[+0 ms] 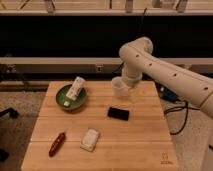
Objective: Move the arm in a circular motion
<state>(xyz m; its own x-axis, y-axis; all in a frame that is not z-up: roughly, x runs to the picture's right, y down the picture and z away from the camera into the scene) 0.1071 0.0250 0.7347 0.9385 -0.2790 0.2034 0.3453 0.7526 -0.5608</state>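
1. Wooden table (145,137), centre & lower frame, light planks; small dark logo (164,161) at its lower-right corner.
2. Green bowl (61,96), upper-left of tabletop, w/ a white packet (75,89) leaning tilted inside.
3. Pale cup (118,88), upright, top-centre of the tabletop, just beside the gripper (132,93).
4. Flat black slab (118,113), mid-table, below the cup, apart from it.
5. White pouch (90,139), lower centre-left.
6. Red elongated item (57,144), left of the pouch, lying diagonal.
7. Dark cables (182,112) on floor, right of the table.
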